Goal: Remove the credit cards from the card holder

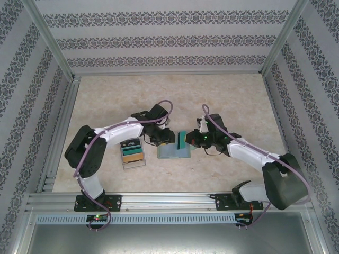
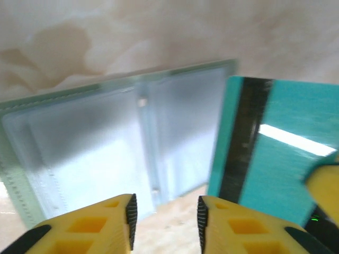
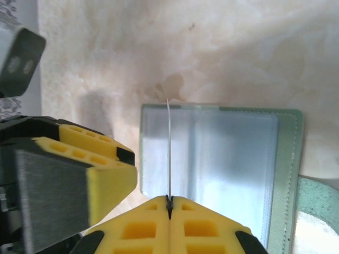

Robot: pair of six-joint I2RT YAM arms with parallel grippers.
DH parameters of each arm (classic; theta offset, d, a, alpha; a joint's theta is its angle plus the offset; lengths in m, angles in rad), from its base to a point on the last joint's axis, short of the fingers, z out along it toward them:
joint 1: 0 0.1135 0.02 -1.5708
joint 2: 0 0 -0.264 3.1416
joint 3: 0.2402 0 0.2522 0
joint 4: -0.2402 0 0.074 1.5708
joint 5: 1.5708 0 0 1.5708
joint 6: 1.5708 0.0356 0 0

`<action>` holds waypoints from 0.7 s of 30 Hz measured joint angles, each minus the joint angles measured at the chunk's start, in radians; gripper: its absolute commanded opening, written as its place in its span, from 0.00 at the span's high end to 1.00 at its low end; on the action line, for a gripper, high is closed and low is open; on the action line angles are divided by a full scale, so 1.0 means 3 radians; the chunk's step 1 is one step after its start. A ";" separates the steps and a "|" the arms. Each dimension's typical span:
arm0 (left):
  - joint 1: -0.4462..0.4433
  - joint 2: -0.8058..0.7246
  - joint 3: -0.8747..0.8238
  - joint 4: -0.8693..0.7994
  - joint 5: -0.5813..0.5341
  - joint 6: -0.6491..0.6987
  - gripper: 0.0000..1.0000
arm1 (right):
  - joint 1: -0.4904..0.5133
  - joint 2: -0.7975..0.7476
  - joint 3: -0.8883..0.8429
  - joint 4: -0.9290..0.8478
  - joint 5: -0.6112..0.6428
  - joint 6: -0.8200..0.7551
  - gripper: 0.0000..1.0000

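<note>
Card holder (image 3: 228, 159) lies open beneath right gripper (image 3: 169, 203), pinching teal card (image 2: 275, 153).

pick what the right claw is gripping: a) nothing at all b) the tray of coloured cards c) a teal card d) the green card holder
c, the right claw is pinched shut on the teal card, which stands edge-on between its fingers, while the card holder lies open and flat on the table.
</note>
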State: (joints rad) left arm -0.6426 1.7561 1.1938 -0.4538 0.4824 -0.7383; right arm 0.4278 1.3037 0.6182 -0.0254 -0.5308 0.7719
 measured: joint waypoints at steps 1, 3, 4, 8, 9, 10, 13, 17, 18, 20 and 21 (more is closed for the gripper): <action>0.0015 -0.0070 -0.0013 0.0085 0.0053 -0.0052 0.58 | -0.0028 -0.0039 -0.0005 0.0009 -0.0031 0.0017 1.00; 0.0053 -0.0203 -0.0060 0.0284 0.0155 -0.0167 0.57 | -0.0075 -0.0113 -0.0018 0.0048 -0.0086 0.0050 1.00; 0.0074 -0.0264 -0.0098 0.0408 0.0217 -0.0231 0.57 | -0.0095 -0.0145 -0.0020 0.0064 -0.0122 0.0066 1.00; 0.0128 -0.0373 -0.0259 0.0861 0.0422 -0.0469 0.59 | -0.0155 -0.0220 -0.0022 0.0238 -0.0272 0.0192 1.00; 0.0141 -0.0375 -0.0301 0.0966 0.0470 -0.0526 0.59 | -0.0165 -0.0224 -0.0023 0.0301 -0.0310 0.0229 1.00; 0.0145 -0.0375 -0.0342 0.1050 0.0502 -0.0575 0.60 | -0.0178 -0.0224 -0.0027 0.0364 -0.0351 0.0266 1.00; 0.0161 -0.0375 -0.0417 0.1194 0.0577 -0.0678 0.60 | -0.0214 -0.0224 -0.0055 0.0516 -0.0432 0.0371 1.00; 0.0164 -0.0375 -0.0458 0.1311 0.0635 -0.0767 0.60 | -0.0221 -0.0223 -0.0089 0.0694 -0.0530 0.0487 1.00; 0.0164 -0.0375 -0.0459 0.1317 0.0638 -0.0778 0.60 | -0.0221 -0.0223 -0.0093 0.0726 -0.0549 0.0502 1.00; 0.0164 -0.0375 -0.0459 0.1326 0.0640 -0.0797 0.60 | -0.0221 -0.0223 -0.0109 0.0802 -0.0581 0.0549 1.00; 0.0164 -0.0375 -0.0460 0.1335 0.0647 -0.0801 0.62 | -0.0221 -0.0223 -0.0118 0.0828 -0.0594 0.0561 1.00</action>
State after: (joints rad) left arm -0.5934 1.6436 1.0557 -0.0532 0.6765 -0.9787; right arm 0.3614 1.2369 0.5827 0.2230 -0.7090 0.9401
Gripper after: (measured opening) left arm 0.403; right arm 0.063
